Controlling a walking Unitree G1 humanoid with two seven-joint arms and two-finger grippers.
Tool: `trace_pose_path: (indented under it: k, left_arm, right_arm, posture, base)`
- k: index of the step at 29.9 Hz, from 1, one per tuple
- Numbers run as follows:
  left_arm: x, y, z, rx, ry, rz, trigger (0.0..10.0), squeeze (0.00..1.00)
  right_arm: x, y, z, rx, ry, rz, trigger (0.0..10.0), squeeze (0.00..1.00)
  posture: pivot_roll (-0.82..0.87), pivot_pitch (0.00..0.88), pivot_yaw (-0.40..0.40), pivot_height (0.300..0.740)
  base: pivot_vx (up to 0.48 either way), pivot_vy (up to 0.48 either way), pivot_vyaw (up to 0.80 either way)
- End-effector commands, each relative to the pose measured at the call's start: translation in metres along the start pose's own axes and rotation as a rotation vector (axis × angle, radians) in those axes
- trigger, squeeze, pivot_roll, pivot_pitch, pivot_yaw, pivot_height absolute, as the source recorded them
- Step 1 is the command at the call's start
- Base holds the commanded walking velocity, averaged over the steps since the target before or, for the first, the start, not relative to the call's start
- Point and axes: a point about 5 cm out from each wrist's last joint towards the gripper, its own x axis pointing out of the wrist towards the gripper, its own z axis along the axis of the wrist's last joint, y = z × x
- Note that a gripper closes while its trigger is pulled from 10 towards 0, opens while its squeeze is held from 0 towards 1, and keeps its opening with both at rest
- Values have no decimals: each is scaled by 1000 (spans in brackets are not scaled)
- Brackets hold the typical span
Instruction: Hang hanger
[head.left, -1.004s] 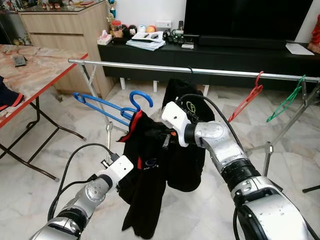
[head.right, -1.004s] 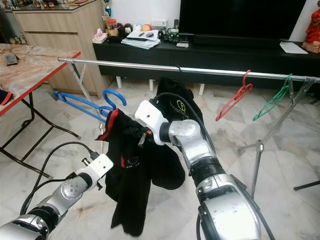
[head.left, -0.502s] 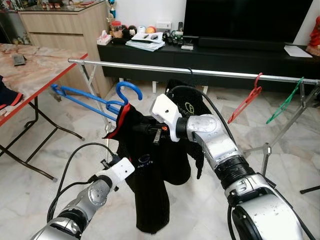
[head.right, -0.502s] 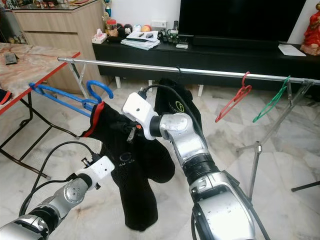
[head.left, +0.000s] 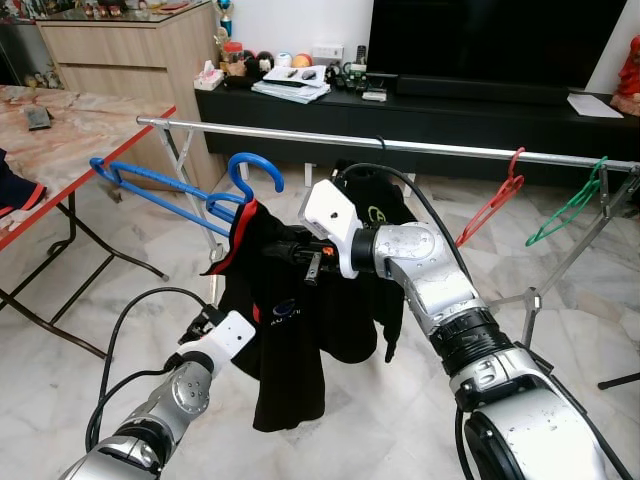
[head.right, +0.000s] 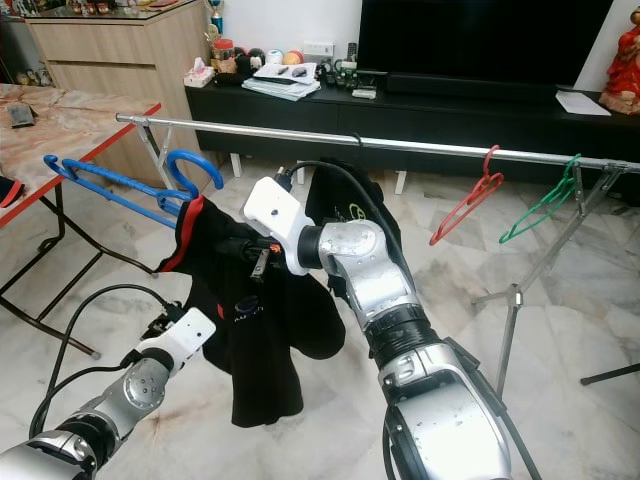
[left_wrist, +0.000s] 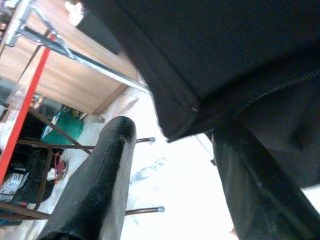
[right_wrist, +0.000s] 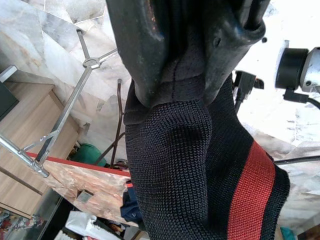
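Observation:
A blue hanger (head.left: 170, 190) carries a black garment (head.left: 290, 340) with a red-lined collar (right_wrist: 250, 185). It is held in the air, below and in front of the steel rail (head.left: 420, 146), its hook (head.left: 256, 166) near rail height. My right gripper (head.left: 300, 262) is shut on the garment's collar at the hanger's neck; in the right wrist view its fingers (right_wrist: 145, 60) pinch the black knit. My left gripper (head.left: 205, 322) is open, beside the garment's middle, and the cloth (left_wrist: 225, 60) hangs just above its fingers (left_wrist: 100, 180).
A second black garment (head.left: 385, 205) hangs on the rail behind my right arm. A red hanger (head.left: 497, 200) and a green hanger (head.left: 570, 205) hang further right. A red-edged table (head.left: 70, 150) stands at the left, a black TV bench (head.left: 450, 110) behind.
My right arm has raised the hanger and garment and carried them left, closer to the rail. The hem has lifted off its lowest hang. The left gripper has barely moved.

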Motion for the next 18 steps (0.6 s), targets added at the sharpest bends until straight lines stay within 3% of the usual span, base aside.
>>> trace_pose_path:
  k: [1, 6, 18]
  left_arm:
    - [2, 7, 2, -29, -9, 35, 10000, 1000]
    - [4, 11, 8, -104, -28, 74, 10000, 1000]
    - [5, 8, 17, -130, -70, 85, 10000, 1000]
  right_arm:
    - [1, -1, 18, -43, -54, 9, 10000, 0]
    - [1, 1, 16, -39, -51, 15, 10000, 0]
    - [2, 4, 20, -31, -69, 25, 10000, 0]
  posture:
    - [-60, 0, -10, 740]
    - [-60, 0, -10, 740]
    - [-60, 0, -10, 740]
  base:
    - [0, 0, 0]
    - [0, 0, 0]
    - [0, 0, 0]
